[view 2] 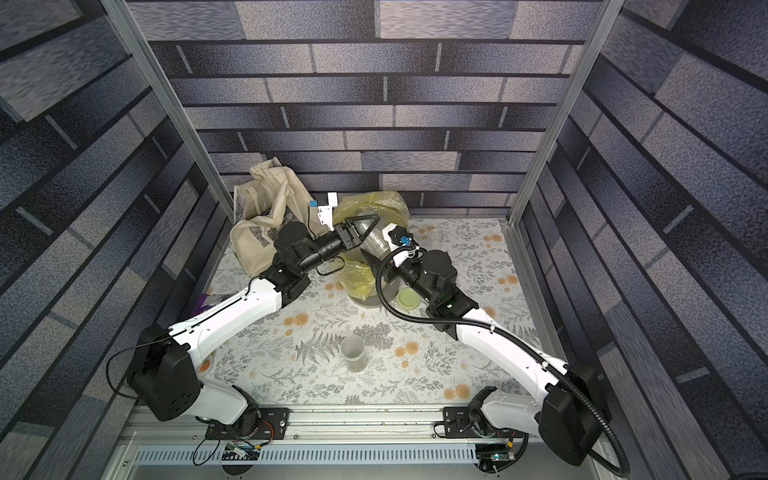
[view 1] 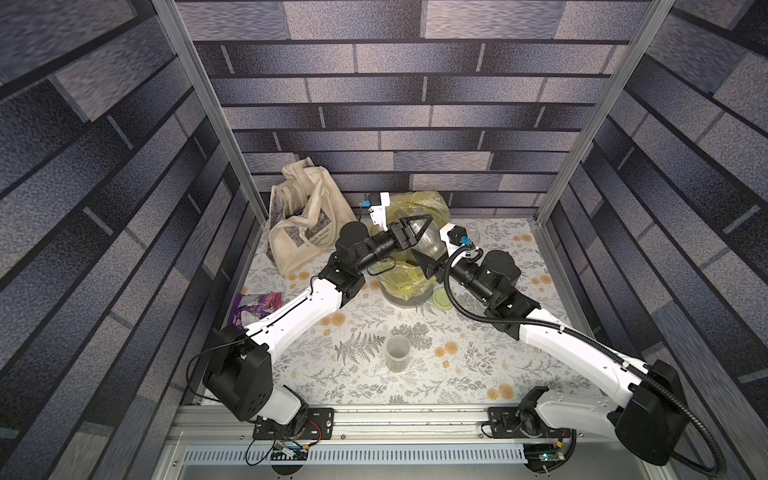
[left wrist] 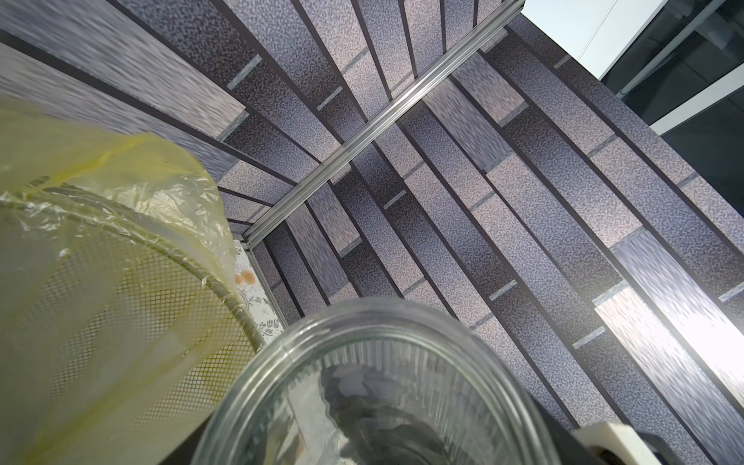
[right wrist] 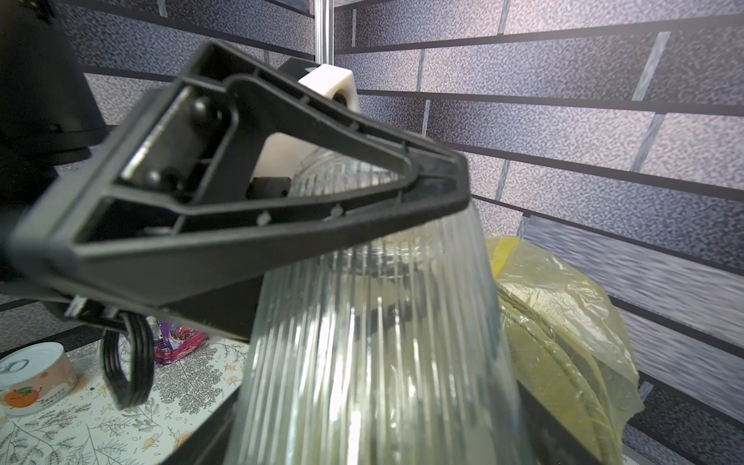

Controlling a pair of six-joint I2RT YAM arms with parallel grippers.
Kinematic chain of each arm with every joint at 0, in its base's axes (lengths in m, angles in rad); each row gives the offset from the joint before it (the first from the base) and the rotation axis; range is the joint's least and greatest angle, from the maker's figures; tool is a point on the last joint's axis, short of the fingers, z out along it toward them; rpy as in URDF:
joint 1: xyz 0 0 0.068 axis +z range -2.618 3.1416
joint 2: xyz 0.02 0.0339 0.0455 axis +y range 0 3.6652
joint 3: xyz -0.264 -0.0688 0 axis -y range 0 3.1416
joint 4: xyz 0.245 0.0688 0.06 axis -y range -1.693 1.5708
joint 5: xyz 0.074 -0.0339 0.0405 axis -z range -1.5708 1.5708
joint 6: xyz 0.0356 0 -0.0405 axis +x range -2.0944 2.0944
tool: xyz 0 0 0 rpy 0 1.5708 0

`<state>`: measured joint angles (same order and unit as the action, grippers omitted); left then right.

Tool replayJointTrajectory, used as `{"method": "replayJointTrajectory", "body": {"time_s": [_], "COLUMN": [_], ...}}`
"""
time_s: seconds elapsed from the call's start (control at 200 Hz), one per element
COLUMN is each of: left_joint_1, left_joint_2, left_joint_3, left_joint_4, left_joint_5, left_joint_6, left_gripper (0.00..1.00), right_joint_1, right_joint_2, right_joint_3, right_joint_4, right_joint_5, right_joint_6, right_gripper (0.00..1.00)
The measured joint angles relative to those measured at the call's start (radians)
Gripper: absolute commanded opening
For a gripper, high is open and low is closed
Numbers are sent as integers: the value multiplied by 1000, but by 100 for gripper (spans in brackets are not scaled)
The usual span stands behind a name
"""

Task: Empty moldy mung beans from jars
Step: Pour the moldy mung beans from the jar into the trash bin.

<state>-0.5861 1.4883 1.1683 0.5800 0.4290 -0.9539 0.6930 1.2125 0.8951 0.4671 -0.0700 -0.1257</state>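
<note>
**Mung beans (view 1: 397, 365): ribbed jar (view 1: 429, 243) gripped from two sides over the bin**

Held aloft at far centre, above the grey bin (view 1: 409, 300) and its yellow bag (view 1: 432, 203). Showed no grains inside, as far as could be told. None seen either in the slim jar (view 1: 397, 351), upright at near centre. Lime-green lid (view 1: 441, 298) laid flat just beside the bin.

Risks, as judged:
- slipping of the smooth ribbed wall if either grip eased before the other was firm, with a drop into the bag or onto the table (view 1: 332, 374);
- twisting under two opposed grips;
- snagging on loose plastic.

Left gripper (view 2: 374, 232): stood partly open, with one finger (right wrist: 282, 225) flat against the jar wall and the other hidden. Judged clamped on the jar.

Right gripper (right wrist: 382, 437): likewise partly open, closed around the same jar.
</note>
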Motion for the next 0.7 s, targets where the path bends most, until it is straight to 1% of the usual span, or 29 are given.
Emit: {"method": "replayJointTrajectory", "body": {"time_s": [0.08,0.125,0.18,0.23,0.281,0.306,0.316,0.421,0.701], "left_joint_1": [11,16,21,25,28,30,30,50,148], "left_joint_2": [5,5,5,5,5,5,5,5,2], "left_joint_3": [5,9,14,16,16,16,16,16,-2], "left_joint_4": [0,-3,-4,-5,-4,-4,-4,-8,61], "left_joint_5": [25,36,47,58,64,67,69,75,84], "left_joint_6": [-10,-16,-16,-16,-17,-20,-21,-38,-172], "left_gripper": [30,30,30,30,30,30,30,29,28], "right_joint_1": [0,0,0,0,1,0,1,8,12], "right_joint_2": [1,1,1,1,1,1,1,1,7], "right_joint_3": [0,0,2,2,2,2,2,2,1], "right_joint_4": [0,2,6,10,11,12,13,59,219], "right_joint_5": [2,2,2,1,0,0,-2,-29,-59], "right_joint_6": [-10,-13,-19,-25,-30,-33,-34,-39,-40], "right_gripper": [51,59,65,78,88,98,100,100,100]}}
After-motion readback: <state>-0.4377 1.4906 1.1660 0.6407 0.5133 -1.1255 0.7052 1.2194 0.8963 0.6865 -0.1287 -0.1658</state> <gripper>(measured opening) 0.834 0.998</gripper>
